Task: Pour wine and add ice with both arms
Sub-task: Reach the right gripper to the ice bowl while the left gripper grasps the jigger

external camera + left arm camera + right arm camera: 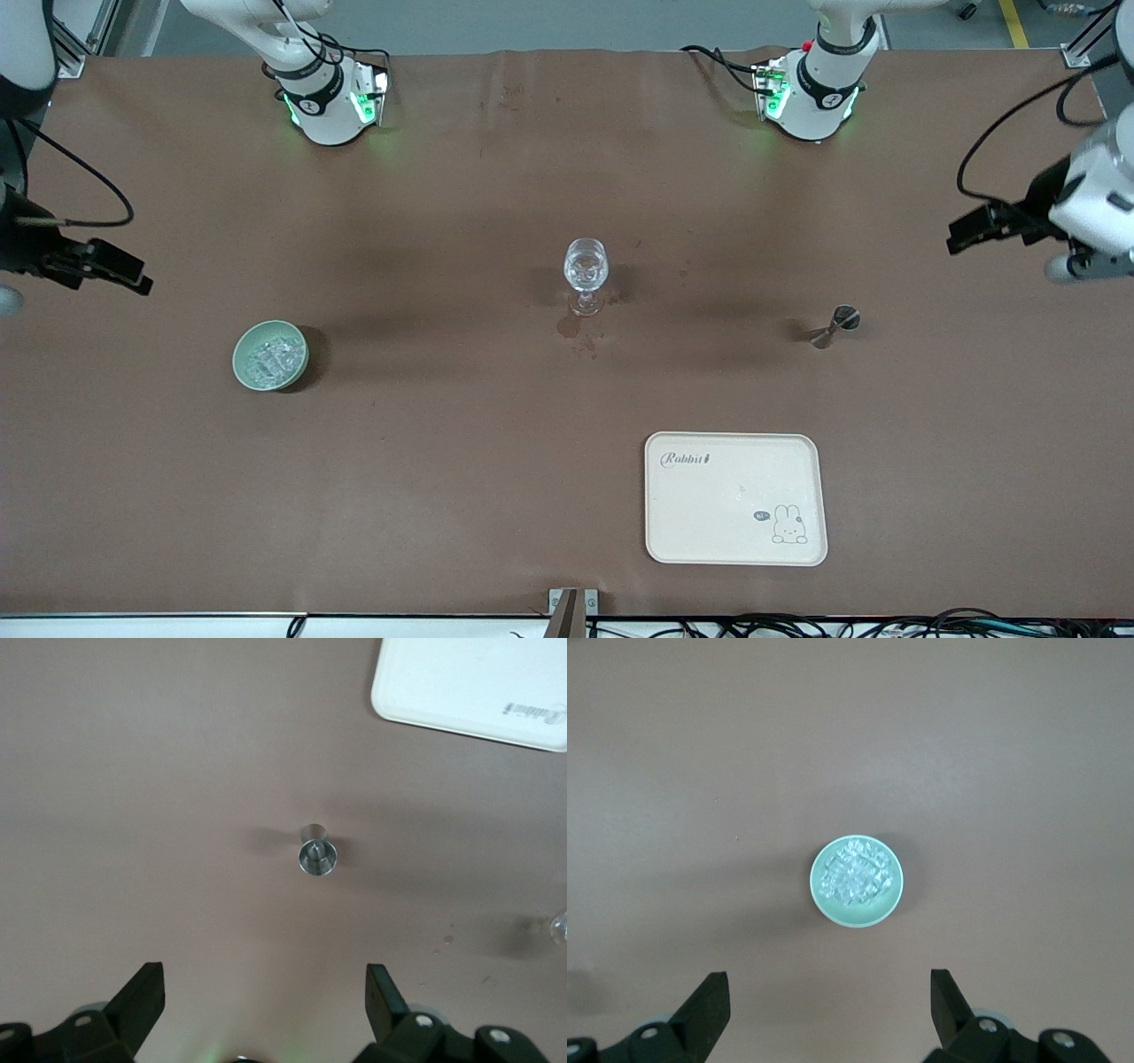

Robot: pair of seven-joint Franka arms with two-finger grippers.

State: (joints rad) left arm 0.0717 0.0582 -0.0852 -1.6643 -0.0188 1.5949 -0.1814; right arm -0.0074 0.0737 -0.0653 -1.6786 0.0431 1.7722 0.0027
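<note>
Nothing looks begun: the ice [856, 876] sits in its green bowl [243, 347] toward the right arm's end, wine glass [586, 275] mid-surface, steel jigger [317, 855] untouched. Left pincer [264, 994] and right pincer [830, 995] hover spread wide.

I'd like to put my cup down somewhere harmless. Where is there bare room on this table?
The widest bare cloth lies between the green bowl of ice and the cream tray, nearer the front camera than the wine glass. Avoid the strip holding bowl, glass and metal jigger.
</note>
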